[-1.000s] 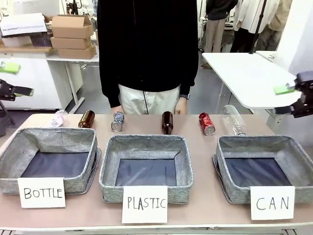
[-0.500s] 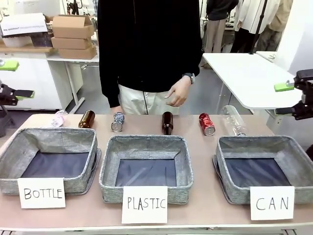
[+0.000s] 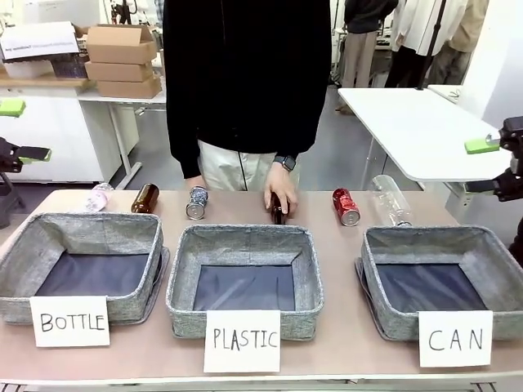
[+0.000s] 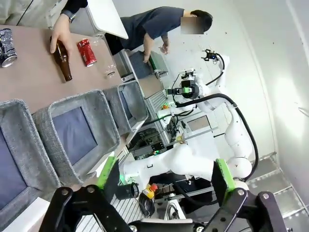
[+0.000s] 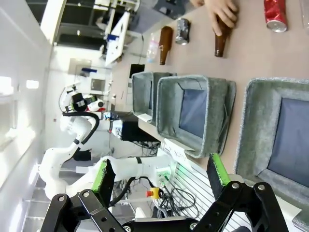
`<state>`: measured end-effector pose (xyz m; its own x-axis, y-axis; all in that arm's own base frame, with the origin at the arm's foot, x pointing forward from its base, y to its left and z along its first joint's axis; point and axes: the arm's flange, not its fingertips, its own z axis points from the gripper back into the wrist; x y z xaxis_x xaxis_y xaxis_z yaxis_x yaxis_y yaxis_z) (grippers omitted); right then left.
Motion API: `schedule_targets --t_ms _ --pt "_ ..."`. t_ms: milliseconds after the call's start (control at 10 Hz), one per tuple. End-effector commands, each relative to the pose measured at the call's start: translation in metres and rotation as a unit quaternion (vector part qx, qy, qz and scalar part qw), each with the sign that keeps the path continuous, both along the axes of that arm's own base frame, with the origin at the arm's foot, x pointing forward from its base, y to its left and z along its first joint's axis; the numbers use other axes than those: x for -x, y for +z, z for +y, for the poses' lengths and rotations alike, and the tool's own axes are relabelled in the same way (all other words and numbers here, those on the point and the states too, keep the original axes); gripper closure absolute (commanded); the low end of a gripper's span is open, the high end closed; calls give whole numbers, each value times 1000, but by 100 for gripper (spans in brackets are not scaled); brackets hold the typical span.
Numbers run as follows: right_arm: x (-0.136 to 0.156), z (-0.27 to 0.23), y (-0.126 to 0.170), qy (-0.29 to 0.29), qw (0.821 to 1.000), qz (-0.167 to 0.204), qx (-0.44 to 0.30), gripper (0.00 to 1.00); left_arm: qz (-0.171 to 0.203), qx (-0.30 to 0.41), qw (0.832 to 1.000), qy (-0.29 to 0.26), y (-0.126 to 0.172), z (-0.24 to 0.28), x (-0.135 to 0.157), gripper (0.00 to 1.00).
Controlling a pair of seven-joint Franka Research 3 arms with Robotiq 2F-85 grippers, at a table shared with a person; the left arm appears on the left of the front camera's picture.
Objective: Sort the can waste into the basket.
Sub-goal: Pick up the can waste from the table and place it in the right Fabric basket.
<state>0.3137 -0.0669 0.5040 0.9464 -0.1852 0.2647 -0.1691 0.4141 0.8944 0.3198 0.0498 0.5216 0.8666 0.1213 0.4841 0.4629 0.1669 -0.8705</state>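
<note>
Well beyond your right gripper [image 5: 160,174], whose jaws gape wide and empty, you see the shiny red can [image 5: 274,14] lying past the grey CAN basket [image 5: 253,121]. Your left gripper [image 4: 165,170] is likewise spread and empty, with the dark blue-silver can [image 4: 7,41] far ahead.

Three white paper signs, hand-lettered in black capitals, stand along the near edge of the tabletop [image 3: 339,261], one against each grey basket's front wall. The left sign [image 3: 69,321], on the left basket [image 3: 20,253], reads "BOTTLE". The middle sign [image 3: 241,340], on the middle basket [image 3: 245,235], reads "PLASTIC". The right sign [image 3: 455,338], on the right basket [image 3: 425,237], reads "CAN". Near the far edge, the print on the red can [image 3: 346,206] and the dark can [image 3: 196,202] is too small to read (as is the lettering on the white board [image 3: 38,39] beyond the far left corner).
</note>
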Motion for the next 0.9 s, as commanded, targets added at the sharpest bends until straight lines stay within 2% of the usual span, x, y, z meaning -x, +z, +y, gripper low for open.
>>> schedule_targets --t_ms 0,800 --pt "-5 1 2 5 1000 -18 -7 0 -14 13 1000 -4 0 -2 -2 0" --pt "-5 1 2 5 1000 -18 -7 0 -14 13 1000 -4 0 -2 -2 0"
